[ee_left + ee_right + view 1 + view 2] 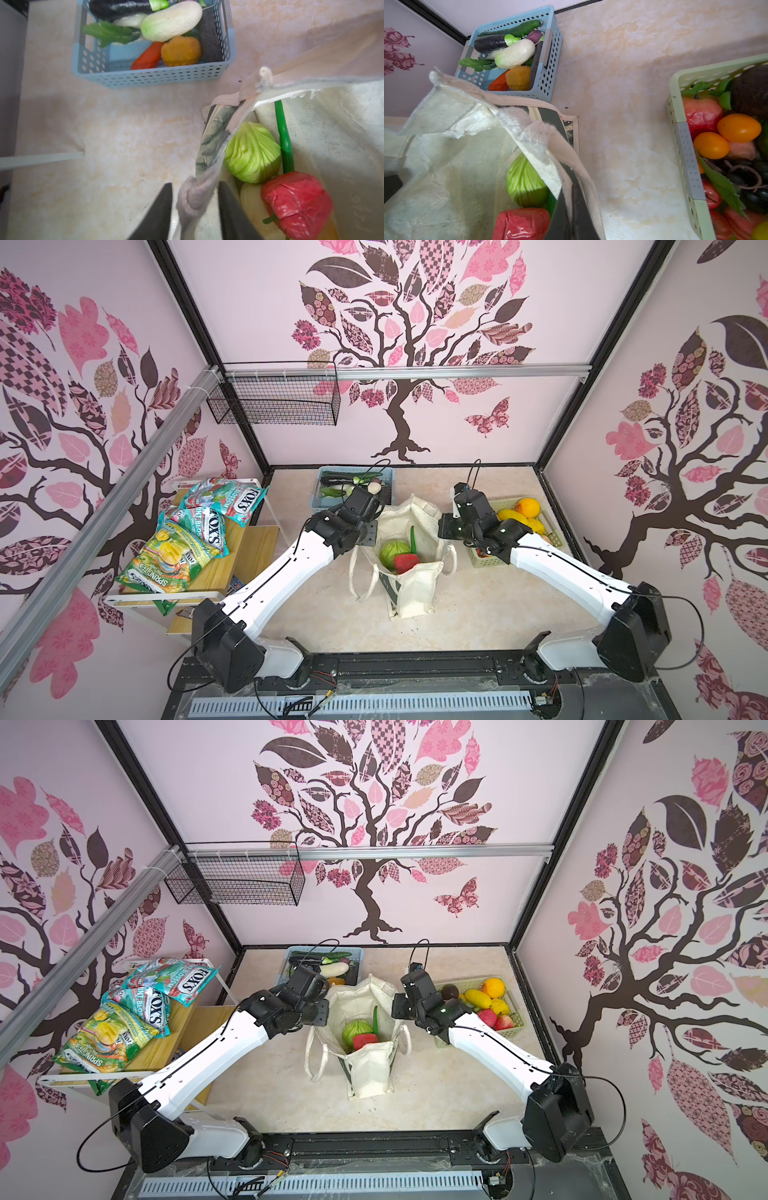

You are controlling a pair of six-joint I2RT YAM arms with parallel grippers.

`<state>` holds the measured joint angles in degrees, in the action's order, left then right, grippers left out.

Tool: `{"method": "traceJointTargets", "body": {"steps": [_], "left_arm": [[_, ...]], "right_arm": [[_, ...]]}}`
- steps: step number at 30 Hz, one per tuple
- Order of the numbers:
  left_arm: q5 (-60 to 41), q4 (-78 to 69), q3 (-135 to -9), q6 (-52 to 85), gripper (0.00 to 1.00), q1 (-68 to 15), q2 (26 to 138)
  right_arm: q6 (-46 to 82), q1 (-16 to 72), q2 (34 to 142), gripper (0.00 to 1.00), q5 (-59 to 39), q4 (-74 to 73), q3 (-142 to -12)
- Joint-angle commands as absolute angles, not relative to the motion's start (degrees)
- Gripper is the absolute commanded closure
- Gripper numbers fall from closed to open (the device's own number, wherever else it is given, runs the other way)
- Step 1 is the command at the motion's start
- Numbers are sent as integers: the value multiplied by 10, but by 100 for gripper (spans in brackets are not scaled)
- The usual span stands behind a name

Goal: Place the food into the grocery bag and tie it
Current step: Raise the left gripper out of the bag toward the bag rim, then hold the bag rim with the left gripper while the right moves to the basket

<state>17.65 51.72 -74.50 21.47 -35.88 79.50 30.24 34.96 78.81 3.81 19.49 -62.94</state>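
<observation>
The cream grocery bag (415, 589) stands open mid-table. Inside lie food pieces: a round green cabbage (252, 152), a red piece (297, 203) and a thin green stalk (284, 141). My left gripper (195, 185) sits at the bag's left rim, jaws apart on either side of a bunched fold of cream fabric, with a slim gap showing at one finger. My right gripper (570, 193) is at the bag's right rim, pinched shut on the cream edge. The cabbage (525, 182) shows just inside that rim. In both top views the wrists hide the fingers.
A blue basket (149, 76) of vegetables stands behind the bag on the left. A pale green basket (683, 116) of fruit stands close to the right arm. Snack packets (187, 539) lie on a wooden shelf at far left. A wire basket (274, 402) hangs on the back rail.
</observation>
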Motion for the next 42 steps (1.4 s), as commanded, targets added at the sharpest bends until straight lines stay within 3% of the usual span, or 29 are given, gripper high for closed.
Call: {"method": "traceJointTargets", "body": {"steps": [1, 9, 14, 23, 30, 42], "left_arm": [[169, 496, -732, 222, 70, -357, 800], [164, 474, -739, 226, 100, -348, 809], [153, 466, -750, 230, 100, -328, 816], [94, 453, -763, 231, 100, -263, 814], [86, 448, -758, 224, 100, -258, 818], [59, 429, -750, 230, 100, -258, 816]], "right_arm": [[306, 352, 770, 98, 28, 199, -625], [310, 352, 773, 97, 5, 184, -621], [312, 353, 774, 96, -16, 172, -619], [295, 354, 774, 79, -28, 173, -626], [270, 349, 767, 60, -20, 206, -667], [242, 244, 731, 44, 44, 288, -708]]}}
